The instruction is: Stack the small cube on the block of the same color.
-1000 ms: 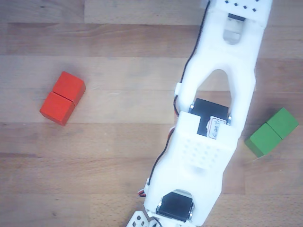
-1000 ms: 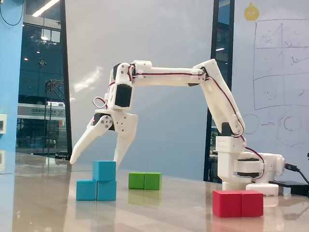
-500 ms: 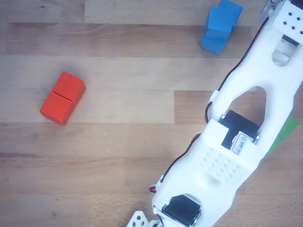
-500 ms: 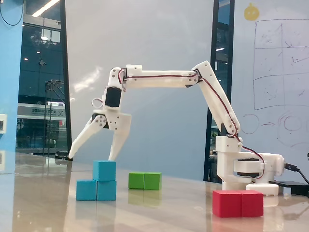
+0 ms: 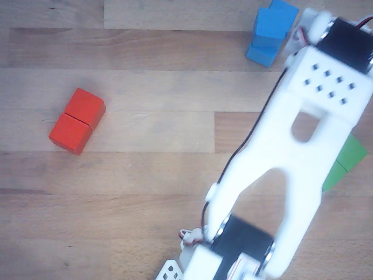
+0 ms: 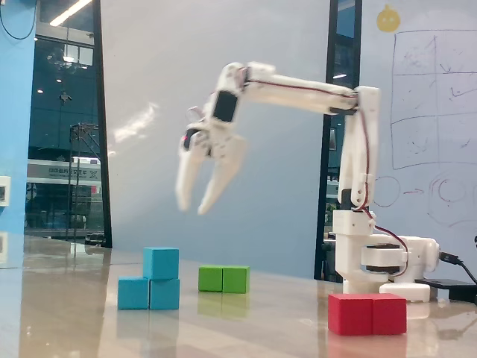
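Small cube (image 6: 161,262) seated atop right half of blue block (image 6: 148,294), flush, stack done; pincer (image 6: 193,208) empty, spread apart, well above cube

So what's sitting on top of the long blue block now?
The small cube rests on the right half of the long blue block; the left half is bare. The pincer hangs above, empty.
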Robot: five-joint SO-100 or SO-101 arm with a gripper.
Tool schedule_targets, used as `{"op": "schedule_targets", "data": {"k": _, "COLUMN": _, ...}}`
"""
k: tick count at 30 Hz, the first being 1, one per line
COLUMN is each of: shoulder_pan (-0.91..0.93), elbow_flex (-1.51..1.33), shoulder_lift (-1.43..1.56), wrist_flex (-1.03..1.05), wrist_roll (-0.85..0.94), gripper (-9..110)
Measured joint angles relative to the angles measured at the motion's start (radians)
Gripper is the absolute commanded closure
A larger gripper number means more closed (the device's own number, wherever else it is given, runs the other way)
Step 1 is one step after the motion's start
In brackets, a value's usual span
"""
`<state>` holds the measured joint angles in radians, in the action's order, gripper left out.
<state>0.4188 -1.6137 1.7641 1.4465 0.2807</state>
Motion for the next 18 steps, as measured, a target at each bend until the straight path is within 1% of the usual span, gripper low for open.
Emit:
{"op": "schedule_targets", "data": {"k": 5, "shoulder_pan": -0.126, "elbow_flex": -0.19, "shoulder_lift": 0.244, "wrist_flex": 0.011, "wrist_roll": 0.0, "gripper": 100}}
{"op": "schedule_targets", "data": {"k": 10, "shoulder_pan": -0.272, "elbow_flex": -0.341, "shoulder_lift": 0.425, "wrist_flex": -0.011, "wrist_roll": 0.0, "gripper": 101}}
{"op": "schedule_targets", "data": {"k": 18, "shoulder_pan": -0.373, "elbow_flex": -0.63, "shoulder_lift": 0.678, "wrist_flex": -0.201, "wrist_roll": 0.0, "gripper": 101}}
